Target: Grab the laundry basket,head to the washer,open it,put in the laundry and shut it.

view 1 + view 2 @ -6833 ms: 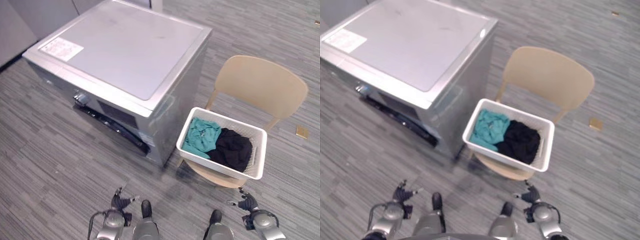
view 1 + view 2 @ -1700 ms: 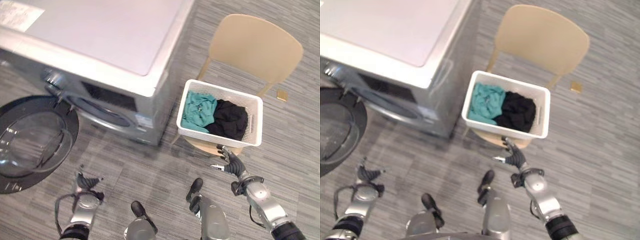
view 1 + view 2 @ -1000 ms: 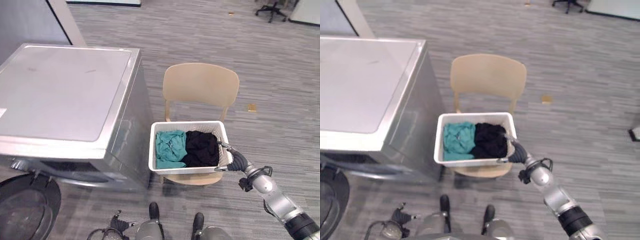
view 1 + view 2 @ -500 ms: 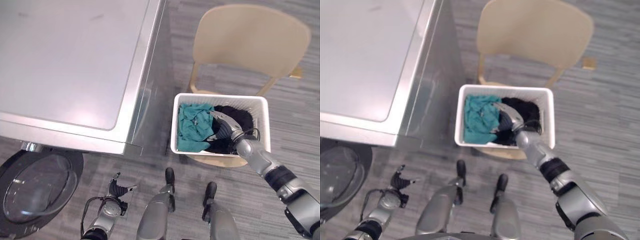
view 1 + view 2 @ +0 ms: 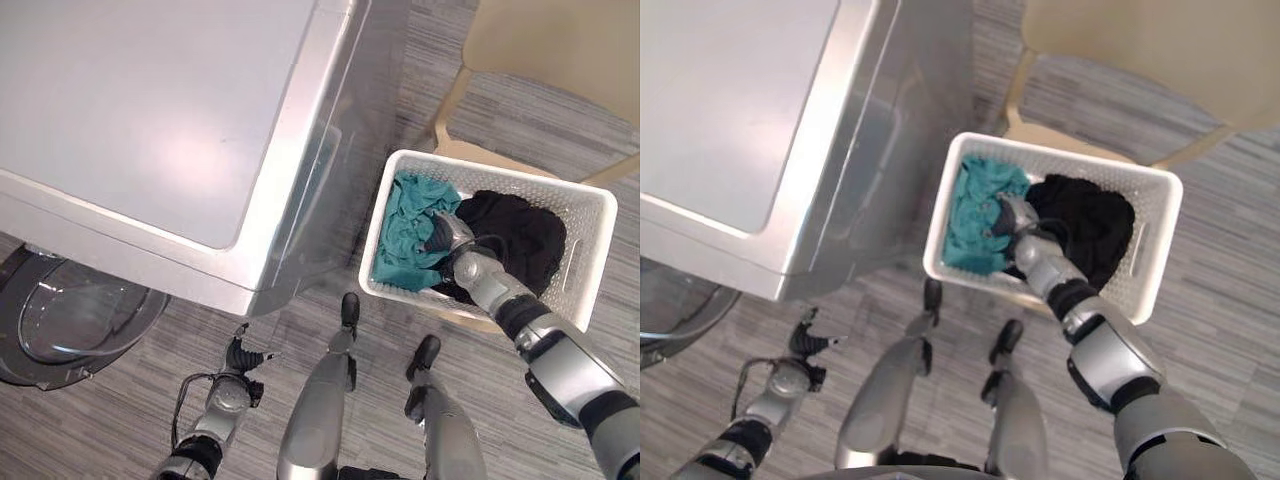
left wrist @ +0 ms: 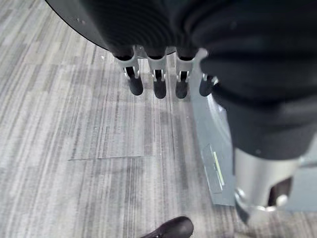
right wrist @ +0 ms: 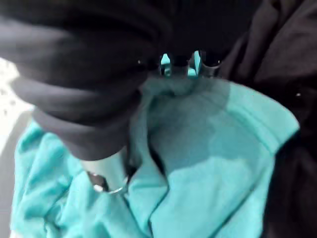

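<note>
A white laundry basket (image 5: 500, 172) rests on a tan chair (image 5: 560, 40) to the right of the silver washer (image 5: 150, 110). It holds a teal garment (image 5: 405, 235) and a black garment (image 5: 525, 235). My right hand (image 5: 445, 232) reaches down into the basket and is sunk into the teal garment (image 7: 208, 163) beside the black one. The washer's round door (image 5: 70, 320) stands swung open at the lower left. My left hand (image 5: 238, 360) hangs low over the floor, its fingers (image 6: 156, 84) straight and holding nothing.
The washer's side panel (image 5: 870, 170) stands close to the basket's left wall, with a narrow strip of grey plank floor (image 5: 120, 420) between them. The open door juts out over the floor in front of the washer.
The camera has shifted. My right hand has moved sideways and slightly down into the teal garment. The left hand still hangs by the floor.
</note>
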